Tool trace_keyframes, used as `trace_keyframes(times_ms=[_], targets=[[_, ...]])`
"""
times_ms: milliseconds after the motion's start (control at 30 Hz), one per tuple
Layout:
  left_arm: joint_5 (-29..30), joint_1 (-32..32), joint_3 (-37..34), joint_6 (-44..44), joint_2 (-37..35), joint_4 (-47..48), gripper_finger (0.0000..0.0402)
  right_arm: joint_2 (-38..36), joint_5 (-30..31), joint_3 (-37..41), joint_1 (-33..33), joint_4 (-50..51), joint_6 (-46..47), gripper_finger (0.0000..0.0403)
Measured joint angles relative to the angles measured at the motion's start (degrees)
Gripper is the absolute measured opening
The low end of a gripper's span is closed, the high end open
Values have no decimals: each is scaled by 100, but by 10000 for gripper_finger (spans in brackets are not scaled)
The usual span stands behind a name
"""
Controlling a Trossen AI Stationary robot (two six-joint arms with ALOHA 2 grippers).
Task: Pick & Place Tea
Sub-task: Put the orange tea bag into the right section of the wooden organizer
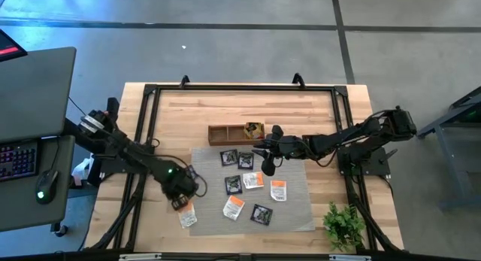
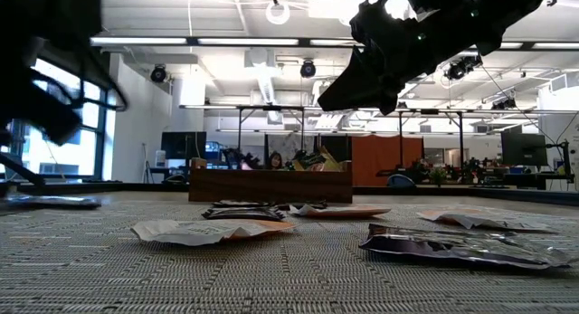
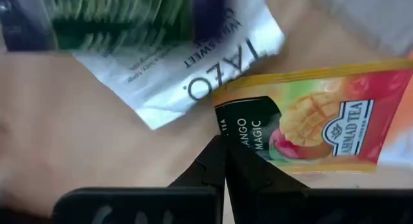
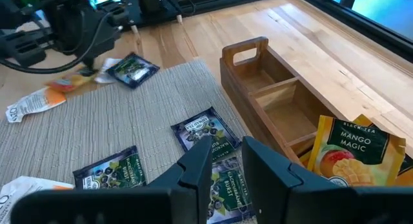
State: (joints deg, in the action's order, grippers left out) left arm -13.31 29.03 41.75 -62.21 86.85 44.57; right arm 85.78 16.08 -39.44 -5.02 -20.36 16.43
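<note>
Small tea sachets lie flat on the grey mat (image 1: 301,208): black ones (image 1: 228,157) and white-and-orange ones (image 1: 279,189). My left gripper (image 1: 180,198) is at the mat's left edge, pointing down and shut on a yellow-orange mango sachet (image 3: 322,121). Beside that sachet lies a white one (image 3: 193,62). My right gripper (image 1: 267,162) hovers open over the mat, just in front of the wooden box (image 1: 237,133), with nothing between its fingers (image 4: 197,162). Another mango sachet (image 4: 352,153) stands in the box's right compartment. My left gripper pinches the mango sachet at its short edge (image 3: 219,124), beside the black label, between its two shut fingertips. The fingers come from above, pointing steeply down. I cannot tell whether the sachet is clear of the table.
The three-compartment box (image 4: 277,101) stands along the mat's far edge; its left and middle compartments show bare wood. A small green plant (image 1: 343,225) is at the near right corner. A black frame (image 1: 240,86) rims the table, with bare wood beyond the box.
</note>
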Motion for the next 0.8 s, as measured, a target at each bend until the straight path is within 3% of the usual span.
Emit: trace_keyframes(times_ms=[133,300,633,800], targets=[[593,-362,130,646,0,43,3,0,0,0,-1,0,0,83],[925,-693,268,1226,0,47,3,0,2,0,-2,0,2,83],[416,-729,545,2104,-9,176,6,0,2,0,-1,0,2,83],[375,-729,545,2642,-11,401,50,0,0,0,-1,0,1,83]])
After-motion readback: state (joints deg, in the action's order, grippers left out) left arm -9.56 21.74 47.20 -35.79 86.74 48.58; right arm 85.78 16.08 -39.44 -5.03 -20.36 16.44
